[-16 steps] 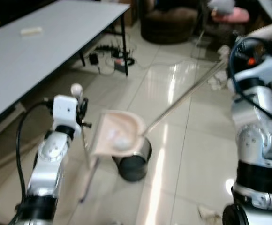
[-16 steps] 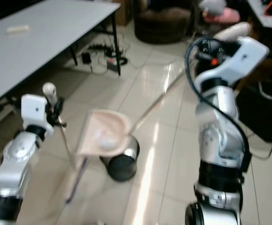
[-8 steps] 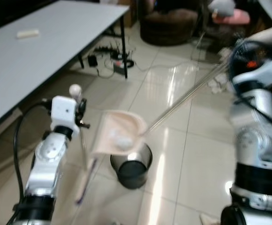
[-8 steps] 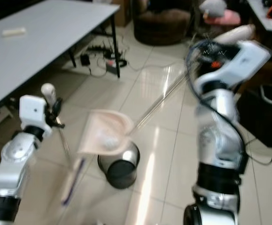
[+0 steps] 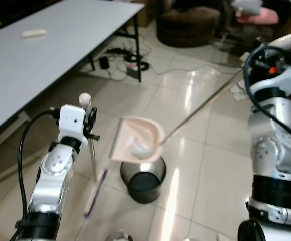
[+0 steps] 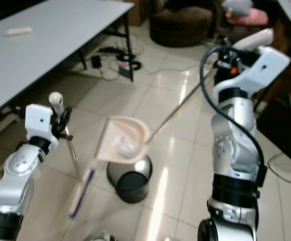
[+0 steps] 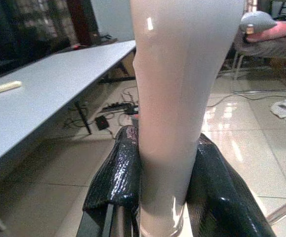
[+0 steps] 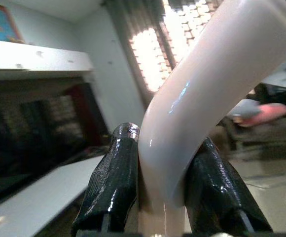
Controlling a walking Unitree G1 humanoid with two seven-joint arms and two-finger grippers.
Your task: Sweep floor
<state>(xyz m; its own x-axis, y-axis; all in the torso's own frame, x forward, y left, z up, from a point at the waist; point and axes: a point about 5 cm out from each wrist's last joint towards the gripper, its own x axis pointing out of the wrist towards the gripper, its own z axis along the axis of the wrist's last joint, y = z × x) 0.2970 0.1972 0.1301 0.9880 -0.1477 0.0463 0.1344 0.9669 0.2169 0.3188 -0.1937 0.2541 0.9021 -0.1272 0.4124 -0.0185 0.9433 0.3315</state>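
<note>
My left gripper (image 5: 89, 123) is shut on the pale broom handle (image 5: 92, 155), which stands upright; its bristle head (image 5: 96, 193) hangs just above the floor. In the left wrist view the black fingers (image 7: 114, 182) clamp that handle (image 7: 180, 89). My right gripper (image 6: 227, 56) is shut on the curved pale grip (image 8: 197, 94) of the long metal dustpan rod (image 5: 200, 111). The pink dustpan (image 5: 138, 143) hangs tilted just above the round black bin (image 5: 143, 182). A crumpled white wad (image 5: 141, 148) lies in the pan.
A grey table (image 5: 45, 45) runs along the left, with cables and a power strip (image 5: 130, 63) on the floor by its leg. A dark seat (image 5: 185, 22) stands at the back. White scraps (image 5: 120, 235) lie on the glossy tiles near my feet.
The view has shifted slightly. The dustpan has tipped steeper and sits more squarely over the bin, the wad still in it. Both grippers keep their holds.
</note>
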